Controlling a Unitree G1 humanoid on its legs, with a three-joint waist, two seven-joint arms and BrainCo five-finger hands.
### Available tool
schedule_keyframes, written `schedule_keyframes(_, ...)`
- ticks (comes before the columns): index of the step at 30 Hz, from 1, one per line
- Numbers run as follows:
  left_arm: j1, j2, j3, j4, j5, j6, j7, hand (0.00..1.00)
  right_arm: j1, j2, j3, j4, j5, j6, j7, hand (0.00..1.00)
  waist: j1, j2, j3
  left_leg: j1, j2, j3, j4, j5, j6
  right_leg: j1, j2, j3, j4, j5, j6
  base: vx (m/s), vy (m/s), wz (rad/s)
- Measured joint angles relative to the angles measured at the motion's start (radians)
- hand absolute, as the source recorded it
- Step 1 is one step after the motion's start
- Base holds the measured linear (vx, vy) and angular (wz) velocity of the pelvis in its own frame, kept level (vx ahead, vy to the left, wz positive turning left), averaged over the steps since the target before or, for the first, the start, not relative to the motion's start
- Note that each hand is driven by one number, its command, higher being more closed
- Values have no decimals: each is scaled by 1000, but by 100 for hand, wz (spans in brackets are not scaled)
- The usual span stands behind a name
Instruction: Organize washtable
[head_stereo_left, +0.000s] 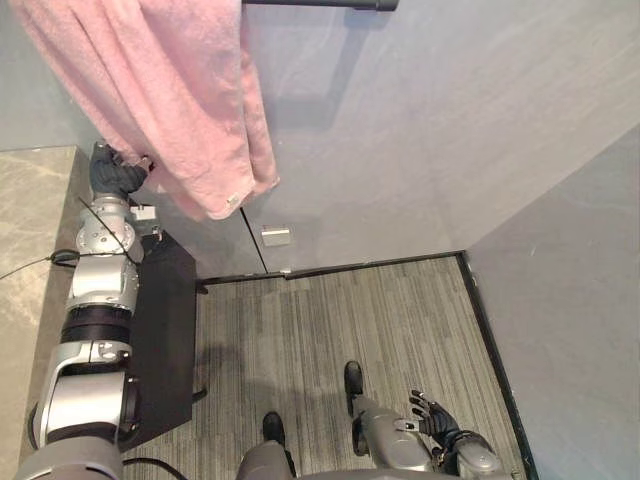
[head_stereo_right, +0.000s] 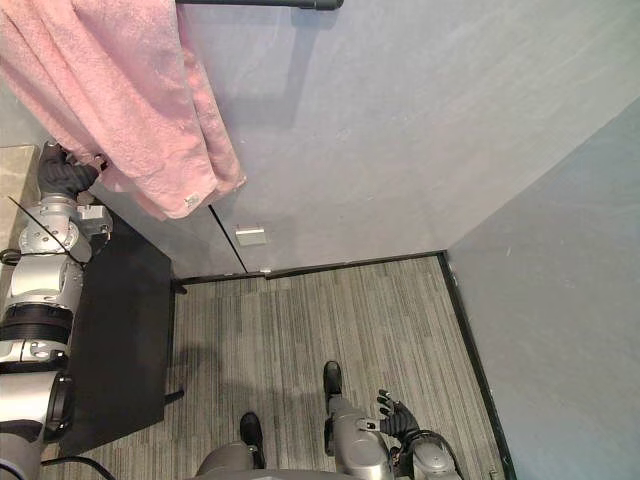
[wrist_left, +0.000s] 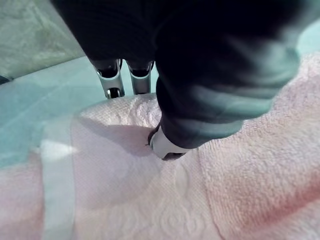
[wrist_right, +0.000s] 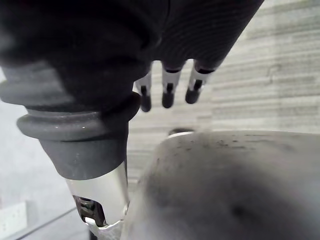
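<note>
A pink towel (head_stereo_left: 170, 100) hangs from a black bar (head_stereo_left: 320, 4) high on the grey wall, its folds drooping down to the right. My left hand (head_stereo_left: 118, 175) is raised to the towel's lower left edge. In the left wrist view the thumb (wrist_left: 167, 147) presses on the pink towel (wrist_left: 125, 190) while the fingers (wrist_left: 114, 80) reach behind its fold, closing on the cloth. My right hand (head_stereo_left: 435, 415) hangs low by my side above the floor, fingers (wrist_right: 167, 97) relaxed and holding nothing.
The stone washtable top (head_stereo_left: 30, 230) lies at the left, with its dark cabinet side (head_stereo_left: 165, 330) dropping to the striped grey carpet (head_stereo_left: 350, 310). A white wall socket (head_stereo_left: 275, 236) sits low on the wall under the towel.
</note>
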Motion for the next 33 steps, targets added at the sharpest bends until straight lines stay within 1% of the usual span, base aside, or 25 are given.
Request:
schedule_keyframes(2,-3,0,-2,0,0,0,-12,100,1,-20,20,-52,3,8,0,0,-7,2,1,-8,1,-6,-2,-8,0,-4,0,7,-1,0,-1,-46,-9,8)
schedule_keyframes(3,-5,1,-2,0,0,0,-18,100,-2,-45,26,-134,10,13,3,0,-18,4,2,-16,2,-13,-5,-9,0,-8,0,8,-3,4,1,-27,-2,11)
schedule_keyframes(4,-5,1,-3,0,0,0,-18,100,-3,-57,26,-174,17,14,3,0,-19,4,2,-17,2,-14,-7,-8,0,-10,1,9,-3,4,1,-21,-12,4)
schedule_keyframes(5,-9,2,-8,0,0,0,-18,100,-12,-88,26,-254,40,14,3,0,-17,4,2,-19,4,-13,-8,-7,-2,-15,5,12,-3,8,1,-12,-17,-6)
schedule_keyframes(6,-12,3,-10,0,0,-1,-18,100,-17,-106,28,-292,54,13,3,0,-17,5,3,-21,6,-12,-8,-6,-3,-18,7,14,-3,11,2,-13,-24,-9)
schedule_keyframes(8,-24,5,-26,0,-1,-2,-19,100,-87,-191,44,-423,105,11,4,0,-18,6,3,-23,14,-10,-5,1,-8,-20,15,17,-5,20,7,-10,-18,-5)
schedule_keyframes(9,-27,6,-36,0,-1,-2,-20,100,-103,-218,52,-457,116,10,4,0,-17,6,2,-23,15,-10,-3,3,-6,-20,15,17,-5,20,7,0,0,0)
schedule_keyframes(11,-35,6,-51,0,-4,-2,-21,100,-204,-319,85,-549,151,1,7,0,-16,11,2,-24,14,-10,0,6,-9,-19,15,17,-8,30,5,0,0,0)
schedule_keyframes(12,-35,6,-51,0,-4,-2,-21,100,-234,-344,96,-564,160,-1,6,0,-16,14,3,-24,15,-10,1,7,-10,-19,17,17,-12,41,6,0,0,0)
schedule_keyframes(13,-36,6,-52,0,-4,-2,-21,100,-287,-389,115,-595,174,-2,4,0,-15,20,4,-29,16,-10,3,7,-10,-18,17,18,-24,58,18,-40,44,-1)
schedule_keyframes(14,-36,6,-52,1,-10,-2,-21,100,-336,-433,142,-626,196,-2,1,0,-13,25,6,-35,15,-12,10,7,-10,-18,16,19,-30,74,15,-44,51,0)
schedule_keyframes(15,-36,6,-52,2,-11,-2,-21,100,-360,-454,160,-639,204,-3,2,0,-12,27,5,-37,16,-13,15,7,-10,-15,16,18,-38,85,19,-45,59,1)
schedule_keyframes(17,-35,5,-59,4,-11,0,-21,100,-460,-524,228,-677,224,-9,1,0,-4,36,5,-38,16,-19,23,7,-9,-8,17,17,-44,109,19,-53,60,5)
schedule_keyframes(18,-35,5,-67,4,-11,0,-21,100,-487,-538,243,-676,227,-10,1,0,1,40,5,-38,17,-22,26,7,-9,-6,17,18,-44,114,21,-64,62,7)
schedule_keyframes(19,-30,0,-71,4,-11,0,-21,100,-551,-567,277,-660,227,-14,-2,0,9,52,4,-38,19,-24,28,6,-8,-5,18,18,-44,129,19,-88,83,6)
schedule_keyframes(20,-19,-2,-71,4,-11,0,-21,100,-639,-588,316,-618,226,-19,-11,0,11,69,4,-38,21,-28,25,7,1,-5,21,18,-45,149,19,-96,89,7)
schedule_keyframes(22,-5,-12,-71,4,-11,0,-21,100,-738,-592,347,-542,226,-28,-30,0,17,93,3,-38,26,-36,18,9,9,-5,25,18,-45,174,16,-70,75,9)
schedule_keyframes(23,-4,-25,-70,4,-11,0,-21,100,-793,-592,365,-479,225,-31,-43,0,30,106,3,-37,30,-39,15,10,9,-6,30,19,-45,189,17,-60,86,10)
schedule_keyframes(24,-3,-42,-70,4,-10,0,-22,100,-891,-592,413,-358,218,-28,-64,0,47,116,-3,-39,29,-45,15,16,16,-5,29,21,-45,192,17,-60,95,9)
schedule_keyframes(25,-2,-45,-70,4,-10,0,-23,100,-927,-591,429,-315,210,-26,-67,0,53,118,-4,-40,29,-48,14,19,16,-6,29,21,-45,192,17,-48,81,8)
schedule_keyframes(26,-2,-49,-70,4,-10,0,-25,100,-988,-589,453,-239,188,-20,-73,0,67,123,-6,-42,29,-50,11,26,12,-8,29,24,-45,192,17,-34,63,7)
schedule_keyframes(28,-3,-51,-69,4,-8,0,-27,100,-1079,-560,462,-125,170,-12,-88,0,77,129,-10,-44,29,-53,-8,43,2,-17,29,32,-45,192,17,-15,34,3)
schedule_keyframes(30,-17,-77,-68,5,-8,0,-37,100,-1204,-484,451,55,145,10,-116,0,92,133,-10,-44,29,-52,-25,64,-6,-26,30,43,-45,192,17,-5,15,0)
schedule_keyframes(31,-22,-91,-68,5,-8,0,-38,100,-1261,-429,441,143,141,24,-133,0,93,135,-10,-44,31,-53,-30,71,-10,-27,32,44,-45,192,17,0,0,0)
schedule_keyframes(33,-46,-111,-69,26,-8,0,-39,100,-1309,-365,396,206,134,39,-150,0,94,136,-10,-45,32,-55,-37,79,-13,-30,33,45,-45,191,17,-11,7,2)
